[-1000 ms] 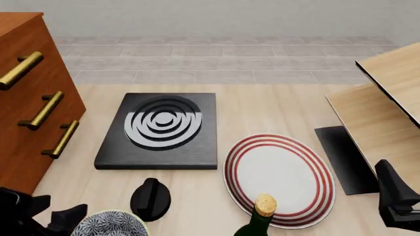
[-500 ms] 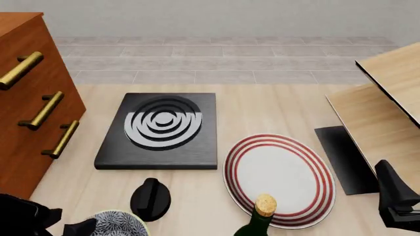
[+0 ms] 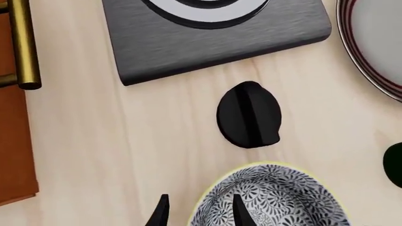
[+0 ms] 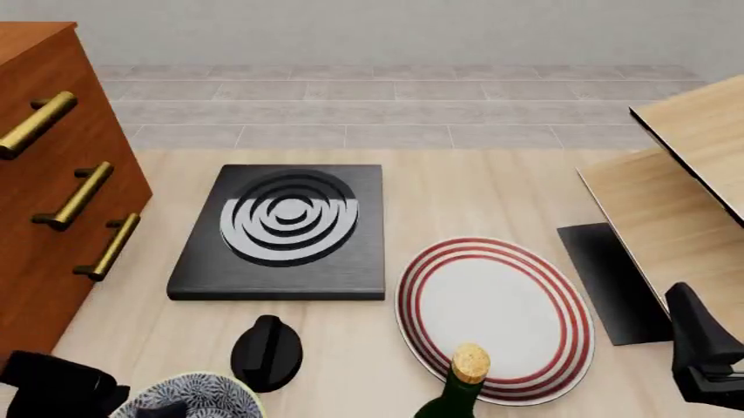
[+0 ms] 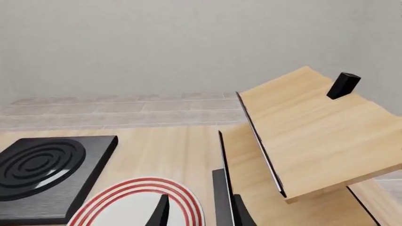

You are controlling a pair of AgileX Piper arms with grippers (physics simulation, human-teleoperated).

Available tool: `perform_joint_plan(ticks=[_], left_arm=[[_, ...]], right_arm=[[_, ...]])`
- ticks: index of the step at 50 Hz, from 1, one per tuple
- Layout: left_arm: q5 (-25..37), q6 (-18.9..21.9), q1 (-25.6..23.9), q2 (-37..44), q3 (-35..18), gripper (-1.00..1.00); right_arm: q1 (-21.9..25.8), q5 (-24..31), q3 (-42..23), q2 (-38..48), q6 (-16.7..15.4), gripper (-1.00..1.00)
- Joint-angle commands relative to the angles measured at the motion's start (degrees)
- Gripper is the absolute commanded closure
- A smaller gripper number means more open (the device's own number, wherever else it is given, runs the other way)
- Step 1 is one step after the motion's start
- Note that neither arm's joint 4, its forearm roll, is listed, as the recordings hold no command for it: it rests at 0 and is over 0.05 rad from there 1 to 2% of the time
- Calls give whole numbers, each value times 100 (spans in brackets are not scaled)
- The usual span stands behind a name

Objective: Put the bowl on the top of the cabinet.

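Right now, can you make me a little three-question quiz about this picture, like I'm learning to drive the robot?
1. True or false: the bowl already sits on top of the cabinet.
2. Which arm's gripper is at the bowl's rim? A) left B) right
3. Fill in: the black knob lies between the bowl and the ______.

Key
1. False; it sits on the table.
2. A; the left gripper has one finger inside the rim and one outside.
3. Stove plate.

A red-ringed plate (image 5: 135,205) lies between a black hob (image 5: 44,172) and a pale wooden shelf unit (image 5: 308,136).
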Motion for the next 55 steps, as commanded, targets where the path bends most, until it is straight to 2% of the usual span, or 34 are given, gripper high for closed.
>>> perform_joint_plan(ticks=[1,17,24,25,27,28,30,31,43,55], left_arm=[[-401,-177,-162,416,184,-100],[-997,-288,-301,1026,316,-100],[-1040,-358,-312,1122,317,-100],[-1004,-303,-249,1064,316,100],[-1061,-595,-697,1084,315,100],[-912,-282,-474,863,311,100],[-923,-430,-564,892,296,100],[-888,-311,-414,839,295,100],[-958,-199,-377,818,275,100],[187,193,-264,-124,-412,100]], right_arm=[[-12,-9,0,-2,15,-100],[-29,-9,0,-3,20,-100],[-27,-2,0,-2,11,-100],[-30,-3,0,-2,7,-100],[-35,-6,0,-1,0,-100],[-38,-6,0,-1,-3,-100],[-42,-5,0,-1,-3,-100],[-40,-4,0,-1,-5,-100],[-36,3,0,1,-10,-100],[-41,-3,0,-3,-17,-100]])
